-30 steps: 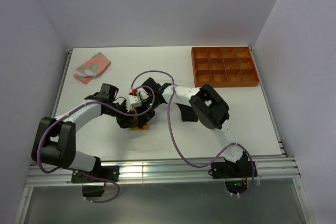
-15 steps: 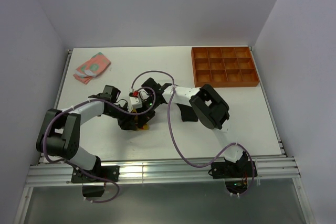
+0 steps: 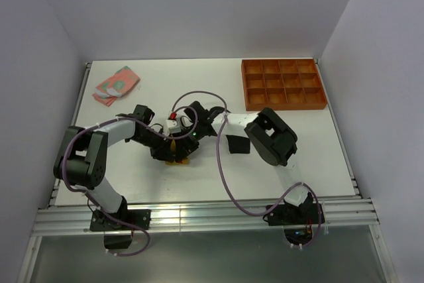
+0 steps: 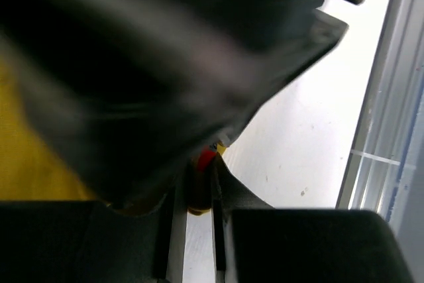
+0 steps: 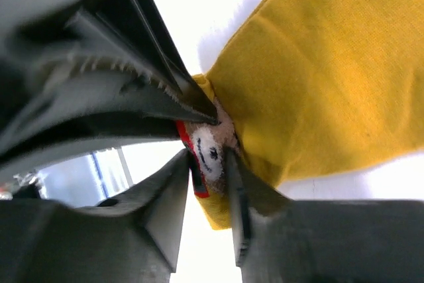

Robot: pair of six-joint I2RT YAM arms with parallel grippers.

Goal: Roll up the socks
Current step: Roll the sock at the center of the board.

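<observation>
**Q:** Mustard-yellow sock (image 5: 318, 77), where was it?

**A:** On the white table (image 3: 305, 157), left of centre, with both grippers meeting over it.

**Q:** And their jaws?

**A:** The right gripper (image 5: 209, 158) had its jaws nearly closed, pinching the sock at its red-edged tag (image 5: 207, 145). The left gripper (image 4: 197, 193) had its jaws drawn even narrower, nipping that same corner from the opposite side.

**Q:** The others?

**A:** The black sock (image 3: 236, 144) lay just to the right, apart. Farther back, the pink sock (image 3: 116, 84) sat near the left edge, and the orange tray (image 3: 283, 106) at the far right.
</observation>
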